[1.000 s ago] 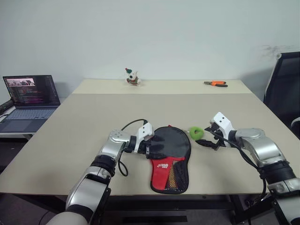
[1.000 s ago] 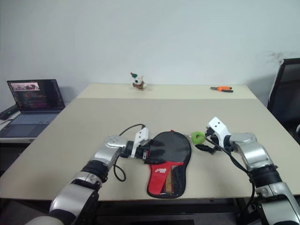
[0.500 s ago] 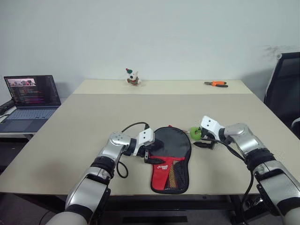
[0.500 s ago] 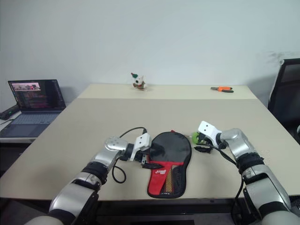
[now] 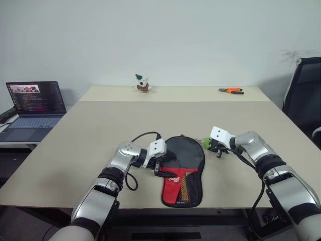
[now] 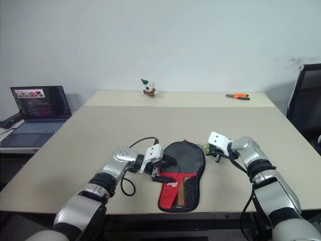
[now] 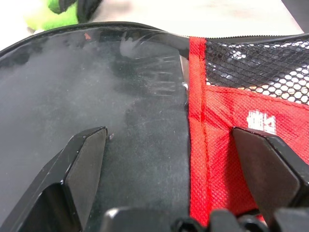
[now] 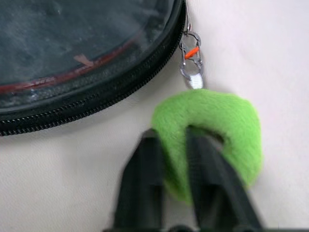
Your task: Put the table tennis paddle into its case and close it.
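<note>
The case [image 5: 183, 165] lies flat on the table, black part away from me, red mesh part toward me. The table tennis paddle is hidden; a thin red line shows inside the zip edge [image 8: 96, 65], and I cannot tell what it is. My left gripper [image 5: 161, 167] is open, with its fingers straddling the case's left side where black meets red [image 7: 169, 133]. My right gripper [image 5: 213, 145] is shut on a green fuzzy ring [image 8: 212, 121]. A metal clip [image 8: 191, 60] hangs this ring from the case's top right rim.
An open laptop [image 5: 32, 108] sits off the table's left side. A small toy figure [image 5: 142, 83] and orange pliers [image 5: 231, 90] lie at the far edge of the table [image 5: 100, 125]. A black chair [image 5: 303, 95] stands at the right.
My right gripper moved in and left to the green ring and shut on it. The left gripper stayed open at the case's left side.
</note>
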You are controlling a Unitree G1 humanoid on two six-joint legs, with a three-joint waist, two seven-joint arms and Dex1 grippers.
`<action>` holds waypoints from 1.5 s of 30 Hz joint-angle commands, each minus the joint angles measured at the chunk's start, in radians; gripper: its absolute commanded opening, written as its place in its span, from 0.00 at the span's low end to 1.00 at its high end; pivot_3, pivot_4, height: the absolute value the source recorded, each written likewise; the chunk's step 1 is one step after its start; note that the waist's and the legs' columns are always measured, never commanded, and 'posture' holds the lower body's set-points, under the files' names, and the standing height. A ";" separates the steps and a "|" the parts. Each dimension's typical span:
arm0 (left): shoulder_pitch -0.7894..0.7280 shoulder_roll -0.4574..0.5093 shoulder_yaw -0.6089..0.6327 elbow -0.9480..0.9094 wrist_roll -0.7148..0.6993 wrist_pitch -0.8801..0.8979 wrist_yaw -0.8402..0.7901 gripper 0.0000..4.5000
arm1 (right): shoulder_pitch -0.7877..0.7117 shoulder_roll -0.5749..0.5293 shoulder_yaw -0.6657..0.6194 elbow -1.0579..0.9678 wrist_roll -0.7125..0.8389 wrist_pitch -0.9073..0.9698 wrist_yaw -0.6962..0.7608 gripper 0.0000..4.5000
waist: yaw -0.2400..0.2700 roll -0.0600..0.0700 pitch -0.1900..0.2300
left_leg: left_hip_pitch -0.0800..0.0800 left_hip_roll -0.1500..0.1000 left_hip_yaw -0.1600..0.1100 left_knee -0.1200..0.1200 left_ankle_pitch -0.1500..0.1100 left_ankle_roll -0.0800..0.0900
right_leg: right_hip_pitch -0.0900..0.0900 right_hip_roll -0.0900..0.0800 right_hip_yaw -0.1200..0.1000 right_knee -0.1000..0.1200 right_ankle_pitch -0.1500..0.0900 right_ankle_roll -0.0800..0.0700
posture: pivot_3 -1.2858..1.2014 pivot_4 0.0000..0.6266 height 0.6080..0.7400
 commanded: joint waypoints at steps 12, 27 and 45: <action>-0.018 -0.083 -0.049 0.111 0.088 -0.008 0.041 1.00 | 0.337 -0.221 -0.090 -0.703 0.136 0.288 0.278 0.01 | 0.025 0.003 -0.002 | 0.000 -0.003 -0.004 0.001 0.000 0.000 | 0.004 -0.002 -0.004 -0.002 -0.003 0.005 | 0.52 0.24 1.00; -0.053 -0.141 -0.055 0.169 0.140 -0.021 0.073 1.00 | 0.629 -0.413 -0.151 -1.335 0.323 0.597 0.344 0.01 | 0.045 0.003 -0.002 | 0.001 -0.006 -0.010 0.003 0.000 0.000 | 0.011 -0.005 -0.010 -0.007 -0.004 0.009 | 0.52 0.24 1.00; -0.064 -0.159 -0.052 0.191 0.160 -0.009 0.115 1.00 | 0.884 -0.580 -0.223 -1.730 0.589 0.750 0.385 0.01 | 0.059 0.003 -0.002 | -0.001 -0.009 -0.015 0.003 0.000 0.000 | 0.015 -0.010 -0.017 -0.013 -0.006 0.012 | 0.52 0.24 1.00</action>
